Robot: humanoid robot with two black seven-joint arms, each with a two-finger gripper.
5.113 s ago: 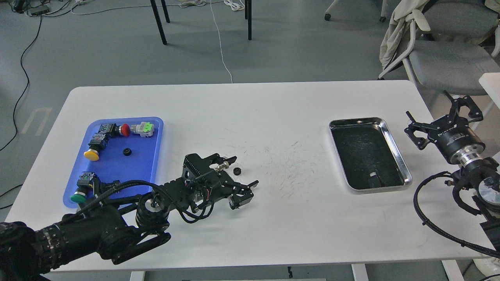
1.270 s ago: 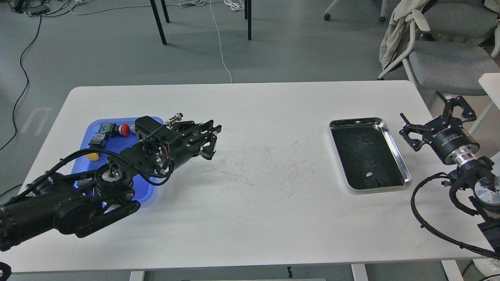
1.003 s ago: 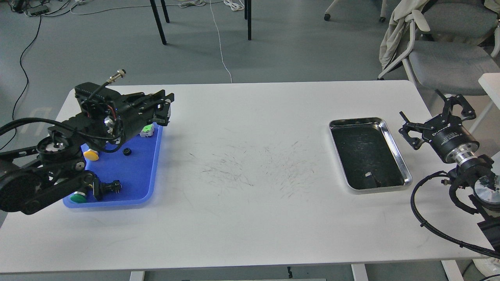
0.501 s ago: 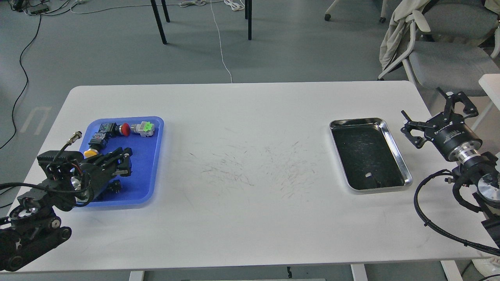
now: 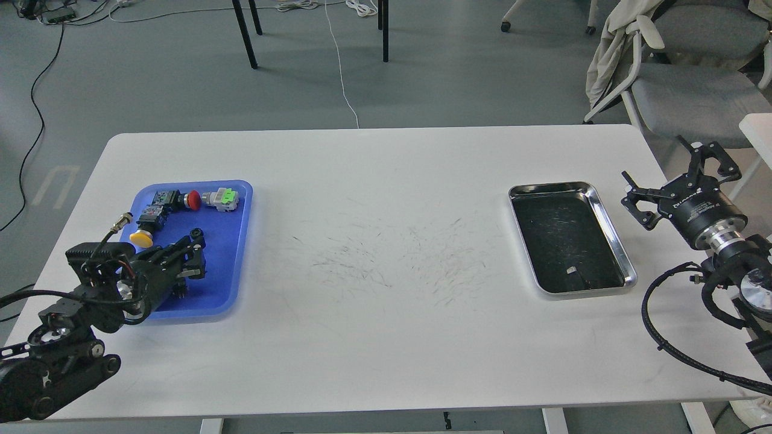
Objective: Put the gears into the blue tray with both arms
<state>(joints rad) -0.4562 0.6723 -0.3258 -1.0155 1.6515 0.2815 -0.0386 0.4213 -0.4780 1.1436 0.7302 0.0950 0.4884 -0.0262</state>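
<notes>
The blue tray (image 5: 224, 256) lies at the table's left. My left gripper (image 5: 196, 256) hovers low over its near half, pointing right. Its dark fingers overlap, so I cannot tell if they are open or hold anything. A small black gear (image 5: 196, 232) shows on the tray floor right at the gripper's upper fingertip. My right gripper (image 5: 660, 166) stands open and empty at the table's right edge, beside the silver tray.
Red (image 5: 193, 200) and yellow (image 5: 140, 239) push buttons and a grey-and-green connector (image 5: 222, 198) fill the tray's far half. A silver metal tray (image 5: 552, 186) with a dark floor sits at the right. A chair (image 5: 693, 90) stands beyond the far right corner.
The gear that lay mid-table five seconds ago is gone from there. My left arm swung left across the blue tray, pulled back toward me, and now holds nearly still. The right gripper barely shifted.
</notes>
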